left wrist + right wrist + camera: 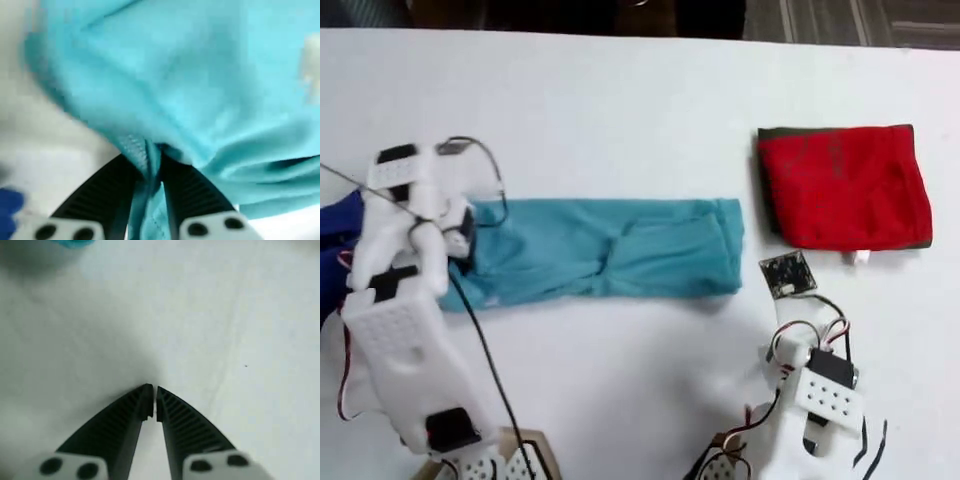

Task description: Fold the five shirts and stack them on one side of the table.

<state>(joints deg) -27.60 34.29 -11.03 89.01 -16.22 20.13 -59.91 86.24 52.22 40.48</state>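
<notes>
Right now the left gripper (150, 161) is pinching the teal shirt (200, 75). Its two black fingers (105, 192) are squeezed tight on a fold of the cloth (a little bit of teal pokes down between them).

From the high view, the teal shirt (610, 248) lies in a long strip across the middle of the white table (620, 90). The left arm (405, 320) hangs over the left end of that strip, and that is where the pinch is.

The red shirt (845, 187) is folded into a neat block on the right side of the table, well apart from the teal one. A dark edge peeks out from under it along the top and the left side, but I cannot tell what that is.

A blue cloth (335, 240) sits at the left edge of the table, partly hidden behind the left arm.

The right arm (820, 390) is near the front of the table on the right. The right gripper (154, 401) has its tips almost touching, with nothing between them, over bare white table.
</notes>
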